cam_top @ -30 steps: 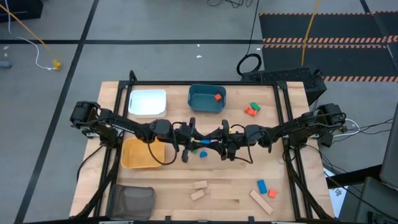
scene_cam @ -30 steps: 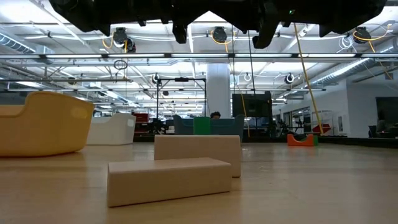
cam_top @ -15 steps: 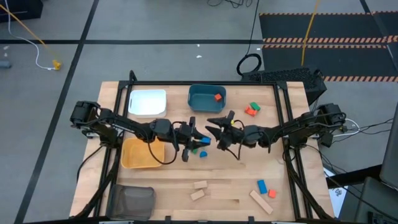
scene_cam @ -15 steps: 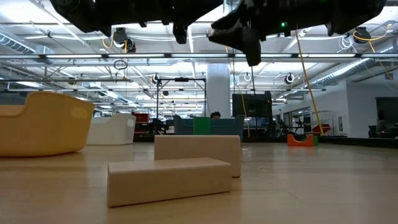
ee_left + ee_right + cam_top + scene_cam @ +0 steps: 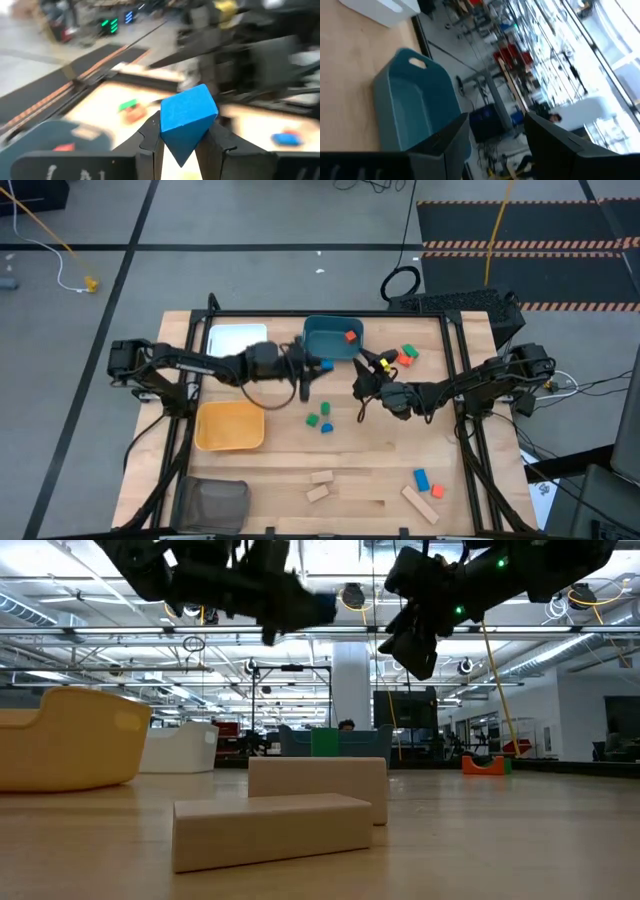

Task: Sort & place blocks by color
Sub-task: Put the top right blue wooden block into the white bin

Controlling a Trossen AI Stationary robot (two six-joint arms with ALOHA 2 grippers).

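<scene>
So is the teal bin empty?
No. The teal bin has one red block inside, near a corner. The left gripper holds a blue block beside it.

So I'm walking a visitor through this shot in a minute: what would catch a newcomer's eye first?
Most striking is the bright blue block pinched in the left pincer, held in the air beside the teal tray, which holds a red block. Next, the right pincer hangs open and empty close by, the two arms nearly meeting mid-table. Low down, two plain tan blocks fill the foreground near the table's front edge.
</scene>
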